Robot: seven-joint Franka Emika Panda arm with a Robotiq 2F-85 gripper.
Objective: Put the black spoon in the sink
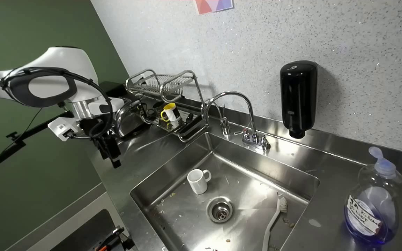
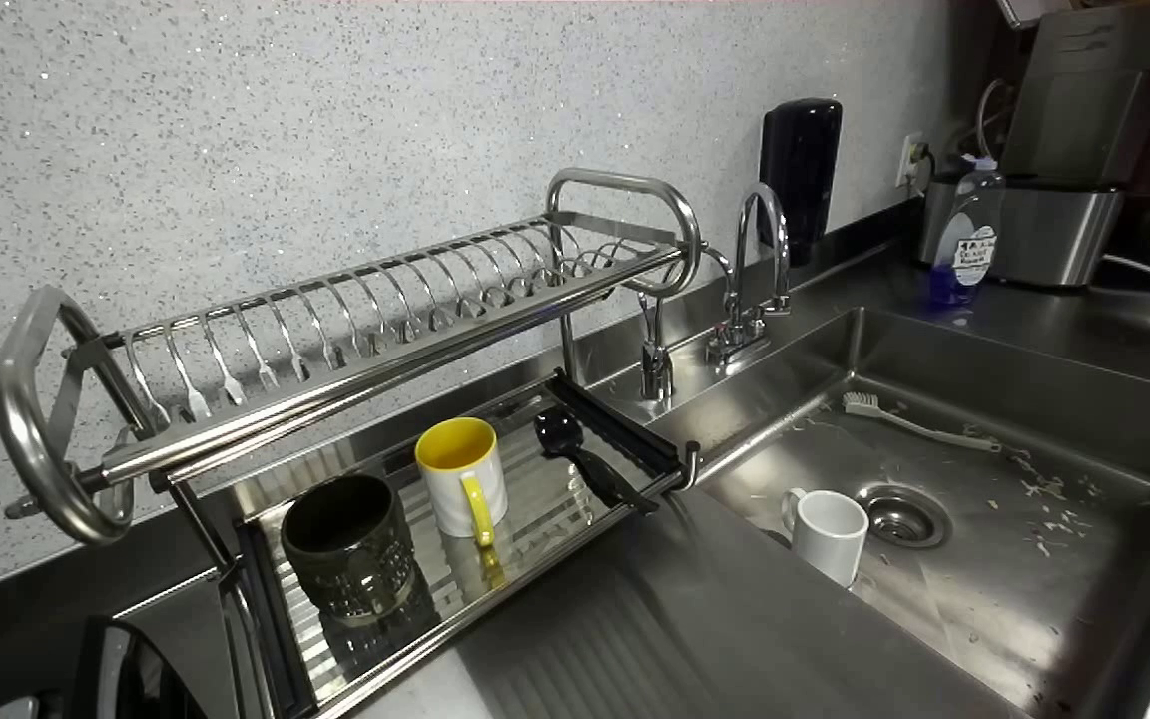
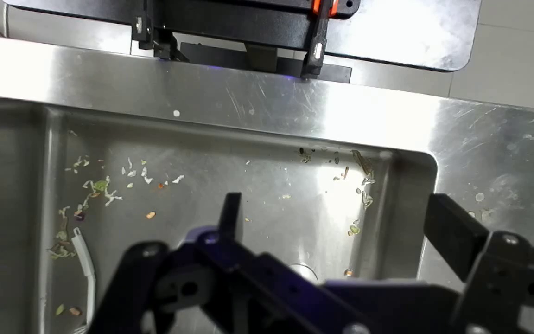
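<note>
Your claw [image 3: 336, 213] is wide: in the wrist view its two fingers [image 3: 454, 234] are far apart, and you can see the sink [image 3: 230, 164] between them. In an exterior view, your white arm [image 1: 72, 59] holds the claw up in the air, well apart from the black spoon [image 2: 597, 473]. That spoon lies on the bottom tray [image 2: 540, 489] of the dish rack [image 2: 415, 357], outside the sink, as you see in an exterior view. Its round end points to the wall [image 2: 315, 150], and its handle end is at the front edge of the tray. Just beside it stands a white mug with a yellow inside [image 2: 455, 489], and past that stands a dark mug [image 2: 350, 554].

In the sink, a plain white cup [image 2: 830, 539] stands upright near the round drain [image 2: 902, 516]. A pale brush [image 3: 86, 260] lies on the sink floor, with little scraps [image 3: 100, 185] near it. On the counter [image 1: 333, 184] beside the sink, you have a clear bottle [image 1: 370, 205] with blue stuff in it.
</note>
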